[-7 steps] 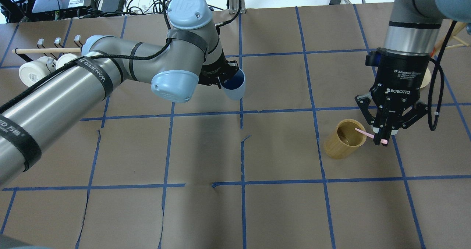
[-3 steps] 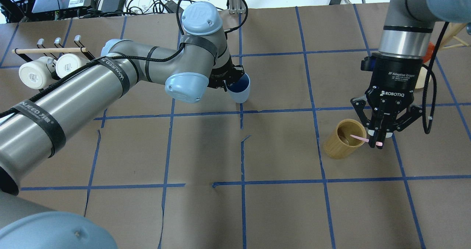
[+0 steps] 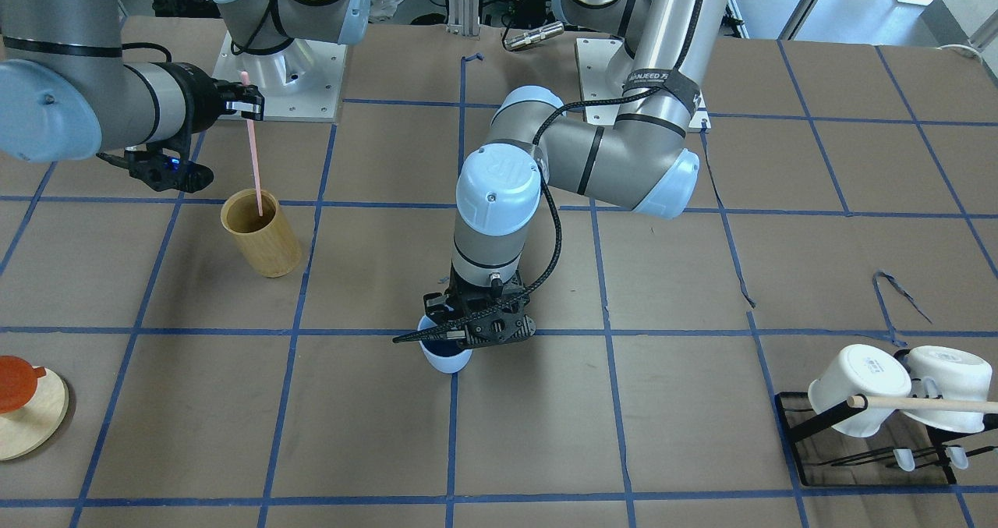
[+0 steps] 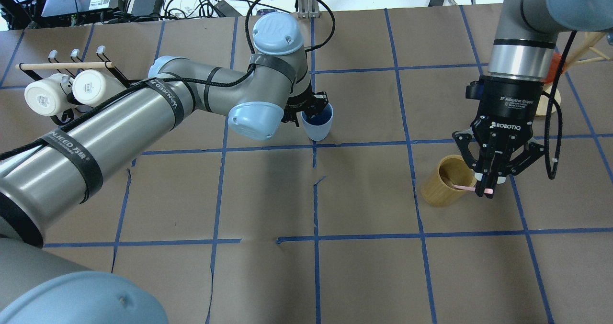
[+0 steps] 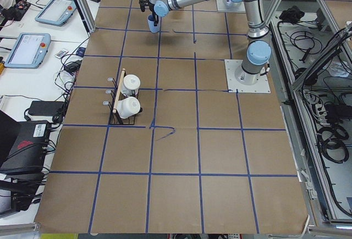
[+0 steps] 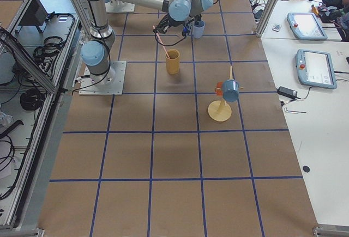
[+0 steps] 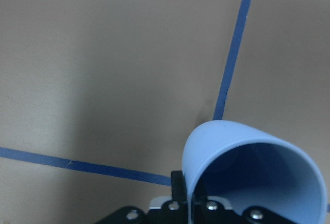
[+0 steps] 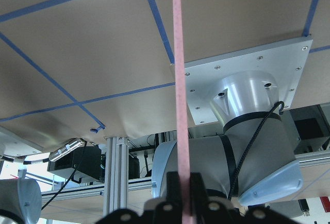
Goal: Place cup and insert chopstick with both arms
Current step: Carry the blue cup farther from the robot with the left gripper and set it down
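The light blue cup is held by its rim in my left gripper, near the table's middle, beside a blue tape crossing. It is nearly upright and low over the paper; I cannot tell whether it touches. It also shows in the front view and the left wrist view. My right gripper is shut on the top of the pink chopstick. The chopstick's lower end is inside the tan bamboo cylinder. The chopstick runs up the middle of the right wrist view.
A black rack with two white mugs and a tan wooden dowel stands at the far left. A round wooden stand with an orange piece is at the far right. Blue tape lines grid the brown paper.
My left arm lowered the cup and moved it slightly to the right. My right gripper shifted slightly left with the chopstick, whose lower end stays in the bamboo cylinder.
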### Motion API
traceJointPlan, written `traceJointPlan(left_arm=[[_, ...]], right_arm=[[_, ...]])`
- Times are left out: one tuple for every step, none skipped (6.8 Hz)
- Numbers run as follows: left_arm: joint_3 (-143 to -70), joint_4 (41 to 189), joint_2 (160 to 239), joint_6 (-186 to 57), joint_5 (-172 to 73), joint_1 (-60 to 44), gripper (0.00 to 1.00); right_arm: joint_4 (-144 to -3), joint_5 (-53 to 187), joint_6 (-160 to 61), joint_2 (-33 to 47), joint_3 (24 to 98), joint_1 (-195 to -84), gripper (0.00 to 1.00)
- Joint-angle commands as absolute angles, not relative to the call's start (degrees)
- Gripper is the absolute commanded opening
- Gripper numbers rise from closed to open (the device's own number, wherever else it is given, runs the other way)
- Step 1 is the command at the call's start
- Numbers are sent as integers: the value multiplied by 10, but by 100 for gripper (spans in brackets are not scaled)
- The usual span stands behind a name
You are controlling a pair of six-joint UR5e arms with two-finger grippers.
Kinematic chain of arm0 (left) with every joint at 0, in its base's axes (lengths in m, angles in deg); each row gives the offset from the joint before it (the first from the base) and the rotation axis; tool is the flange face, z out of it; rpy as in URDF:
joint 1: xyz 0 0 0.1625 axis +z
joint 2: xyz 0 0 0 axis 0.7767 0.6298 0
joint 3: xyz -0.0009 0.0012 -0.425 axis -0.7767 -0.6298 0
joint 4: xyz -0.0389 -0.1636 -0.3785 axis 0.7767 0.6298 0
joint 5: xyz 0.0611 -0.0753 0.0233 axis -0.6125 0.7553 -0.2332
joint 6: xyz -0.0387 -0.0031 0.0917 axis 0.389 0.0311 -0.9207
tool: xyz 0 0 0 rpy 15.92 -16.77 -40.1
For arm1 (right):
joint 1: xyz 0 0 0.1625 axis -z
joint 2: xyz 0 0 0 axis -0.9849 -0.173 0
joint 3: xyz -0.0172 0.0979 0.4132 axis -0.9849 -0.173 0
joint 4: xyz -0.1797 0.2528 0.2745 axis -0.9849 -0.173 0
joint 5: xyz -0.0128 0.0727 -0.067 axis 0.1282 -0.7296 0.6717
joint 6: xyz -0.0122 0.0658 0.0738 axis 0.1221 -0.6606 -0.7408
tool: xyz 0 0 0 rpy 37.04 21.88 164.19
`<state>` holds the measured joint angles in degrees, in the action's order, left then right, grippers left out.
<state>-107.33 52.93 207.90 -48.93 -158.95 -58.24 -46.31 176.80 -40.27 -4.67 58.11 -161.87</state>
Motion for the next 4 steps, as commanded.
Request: traceJointPlan(left_arm=[[-1050,543,2053,-499,-1589,-574,63],[-1021,620,2024,-529,-1594,-561,65],[-1003,677,1991,-556,-1610,-548,74],[-991,752,1962,-601,-1612,-516,74]], right_arm=[[-449,1757,-405,-44,580,-1616,11],[-445,1765,-407,-44,572,-1615,11],[-443,1767,-407,-44,560,-1615,11],[-429,1768,-407,-45,536,-1615,11]])
